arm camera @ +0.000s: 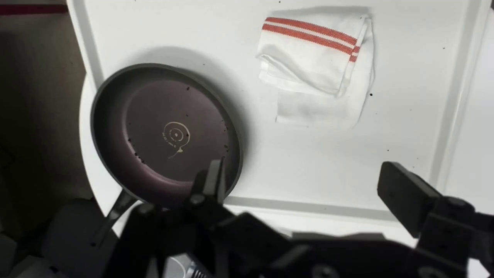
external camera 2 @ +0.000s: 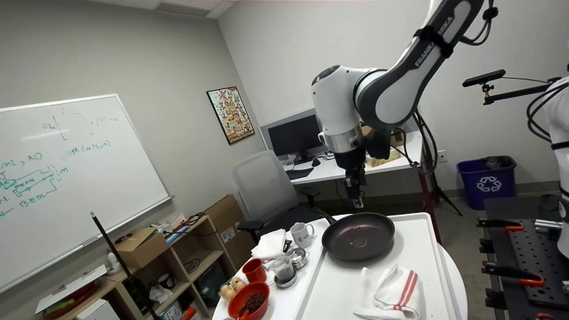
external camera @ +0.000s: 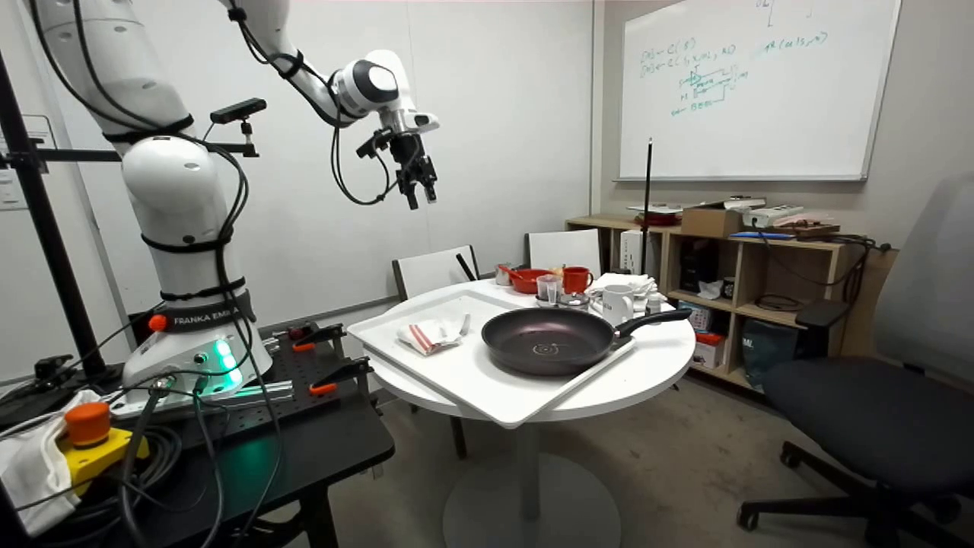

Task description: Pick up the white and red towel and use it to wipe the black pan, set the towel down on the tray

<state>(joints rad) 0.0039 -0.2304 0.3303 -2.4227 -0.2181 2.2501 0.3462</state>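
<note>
Arm (external camera: 171,179): FRANKA EMIKA (external camera: 207,316). Bin (external camera 2: 485,198): recycling sign (external camera 2: 489,184).

Black pan (arm camera: 166,133), striped towel (arm camera: 314,65) on tray (arm camera: 413,96), claw (arm camera: 303,173) spread

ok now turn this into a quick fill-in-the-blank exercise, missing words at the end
The white towel is striped in ____.
On the black pan, the ____ reaches out past the rim of the tray.
Gripping nothing, the jaws stand ____.
The mug nearest the black pan is coloured ____.

Missing words: red; handle; open; white.
</note>
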